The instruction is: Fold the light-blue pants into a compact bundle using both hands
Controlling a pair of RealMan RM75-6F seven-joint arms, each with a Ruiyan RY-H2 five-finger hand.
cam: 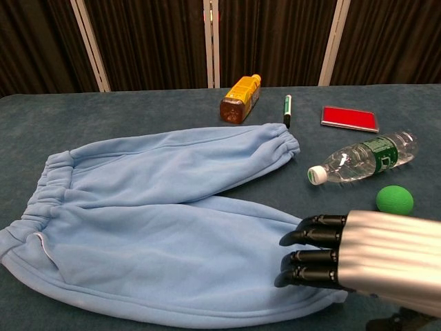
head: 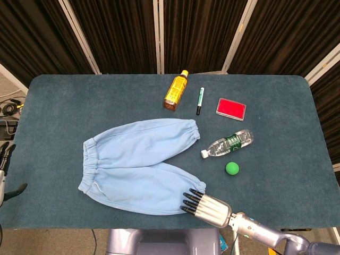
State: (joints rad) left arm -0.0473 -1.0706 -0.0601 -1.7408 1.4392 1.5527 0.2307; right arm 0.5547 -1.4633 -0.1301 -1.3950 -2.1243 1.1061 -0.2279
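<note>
The light-blue pants (head: 141, 163) are lying flat and unfolded on the table (head: 58, 106), left of its middle, with the waistband toward the left and both legs reaching right, the nearer leg ending in a gathered cuff at the table's front edge. The right hand (head: 204, 207) is lying over that cuff, its dark fingers (cam: 313, 239) curled down onto the fabric; whether they are actually gripping the cloth, I cannot tell. The left hand (head: 4, 170) is showing only partly at the table's left edge, well apart from the pants, and how far it is open is not clear.

To the right of the pants a clear water bottle (head: 227, 143) is lying on its side, with a green ball (head: 231, 168) just in front of it. Farther back are sitting an amber bottle (head: 176, 90), a green marker (head: 200, 100) and a red case (head: 231, 108).
</note>
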